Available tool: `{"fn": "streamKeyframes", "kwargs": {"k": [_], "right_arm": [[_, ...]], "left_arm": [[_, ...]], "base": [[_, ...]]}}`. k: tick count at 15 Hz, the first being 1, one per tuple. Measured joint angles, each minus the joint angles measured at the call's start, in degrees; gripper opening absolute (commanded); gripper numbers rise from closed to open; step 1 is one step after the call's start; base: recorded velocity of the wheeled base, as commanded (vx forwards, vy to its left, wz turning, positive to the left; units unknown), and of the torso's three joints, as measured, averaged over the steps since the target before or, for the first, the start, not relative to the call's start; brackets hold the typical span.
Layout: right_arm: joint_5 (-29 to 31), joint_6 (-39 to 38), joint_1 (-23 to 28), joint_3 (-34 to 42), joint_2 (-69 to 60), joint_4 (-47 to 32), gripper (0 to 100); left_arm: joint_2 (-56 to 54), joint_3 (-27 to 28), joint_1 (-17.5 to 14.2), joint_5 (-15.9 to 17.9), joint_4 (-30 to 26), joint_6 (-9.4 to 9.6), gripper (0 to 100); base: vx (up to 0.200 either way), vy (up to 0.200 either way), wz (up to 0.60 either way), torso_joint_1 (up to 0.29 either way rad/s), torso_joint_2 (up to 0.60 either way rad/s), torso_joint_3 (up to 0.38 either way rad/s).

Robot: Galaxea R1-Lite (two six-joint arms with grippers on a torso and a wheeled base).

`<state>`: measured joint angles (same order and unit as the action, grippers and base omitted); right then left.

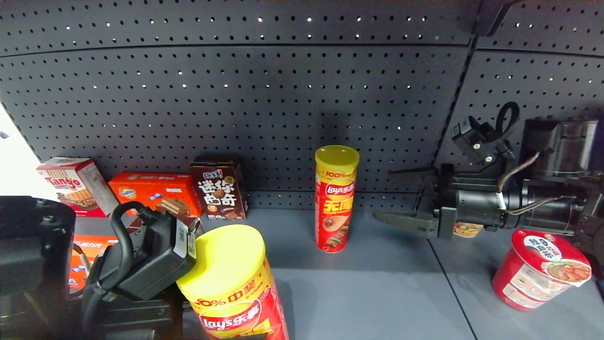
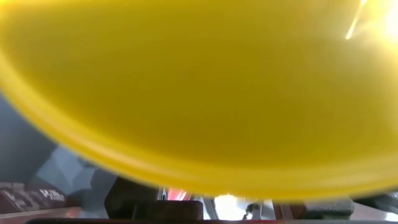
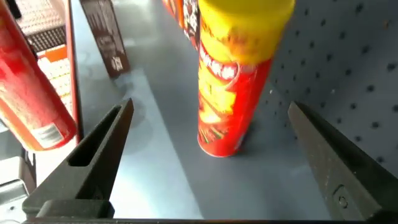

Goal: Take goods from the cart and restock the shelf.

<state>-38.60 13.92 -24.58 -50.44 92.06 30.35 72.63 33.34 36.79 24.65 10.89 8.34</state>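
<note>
A chips can (image 1: 335, 198) with a yellow lid stands upright at the middle of the shelf (image 1: 377, 293), near the pegboard back. My right gripper (image 1: 398, 198) is open just to its right at the same height, apart from it. In the right wrist view the can (image 3: 233, 81) stands beyond the open right gripper (image 3: 210, 107). A second chips can (image 1: 236, 288) is held tilted at the front left by my left gripper, beside the left wrist housing (image 1: 151, 255). Its yellow lid (image 2: 199, 87) sits right before the left wrist camera, and the left fingers are hidden.
Along the back left stand a wafer box (image 1: 75, 184), an orange biscuit box (image 1: 155, 191) and a brown chocolate box (image 1: 219, 186). A red noodle cup (image 1: 538, 269) stands upright at the front right, with another cup (image 1: 467, 229) behind the right gripper. The shelf in front of the standing can is bare.
</note>
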Motion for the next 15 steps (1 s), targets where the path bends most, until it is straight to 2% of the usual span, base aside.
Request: {"fn": "streamKeyframes", "kwargs": {"k": [10, 13, 15], "right_arm": [[-0.27, 0.04, -0.83, -1.51, 9.26, 3.04, 100], [-2.10, 0.04, -1.13, -5.60, 13.59, 3.52, 100], [-2.40, 0.01, -1.16, -7.33, 15.41, 3.61, 100]], "left_arm": [[2.89, 3.01, 0.20, 0.39, 0.44, 0.20, 0], [3.30, 3.34, 0.17, 0.23, -0.29, 2.88, 0], [2.65, 1.91, -0.13, 0.06, -0.40, 2.94, 0]], "base": [[0.000, 0.000, 0.00, 0.000, 0.00, 0.000], [0.000, 0.000, 0.00, 0.000, 0.00, 0.000], [0.000, 0.000, 0.00, 0.000, 0.00, 0.000]]}}
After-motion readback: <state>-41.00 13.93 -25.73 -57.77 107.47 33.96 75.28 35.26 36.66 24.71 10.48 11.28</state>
